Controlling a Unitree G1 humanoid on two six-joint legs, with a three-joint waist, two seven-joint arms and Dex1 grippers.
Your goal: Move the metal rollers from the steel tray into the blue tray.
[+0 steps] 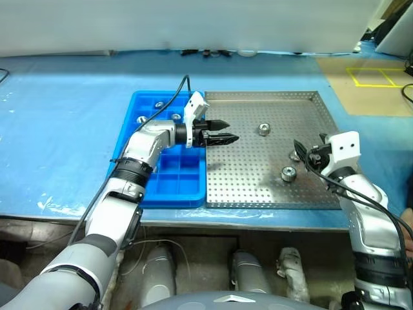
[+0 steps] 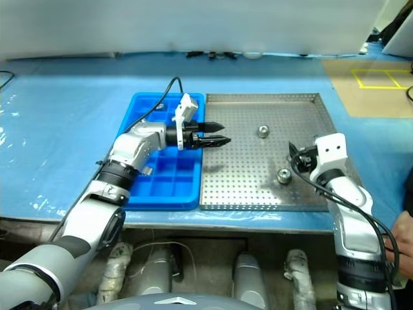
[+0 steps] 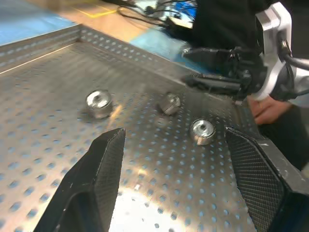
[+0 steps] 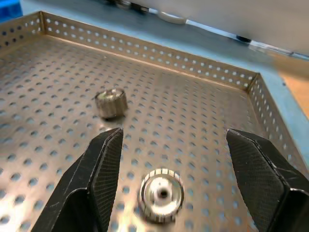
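Nearest the robot, the right gripper [image 1: 303, 153] is held low over the near right part of the steel tray [image 1: 245, 187], its fingers spread wide with nothing between them; in the right wrist view one of the metal rollers [image 4: 161, 194] lies on the perforated floor just ahead of the gap, lying with its dark hole facing up. Beside it, the left gripper [image 1: 222, 131] is reached across from the blue tray [image 1: 184, 184] over the steel tray's left half, pointing toward the right arm — its fingers are also apart and empty.

Risks are judged from this layout: the two grippers face each other across a small patch of tray, so a collision could be caused if both are closed in on the same rollers. A roller lying on its side could be nudged and rolled away by a finger that lands off centre, and a shallow pinch on the ridged metal could let it slip out during the carry to the blue tray.

Counted in the steel tray: three rollers — one near the front [image 1: 288, 173], one by the right gripper's fingers [image 3: 170, 103], one farther back near the middle [image 1: 263, 130]. In the blue tray's far compartments, three rollers [image 1: 159, 104] are made out. One steel tray, one blue tray, two grippers
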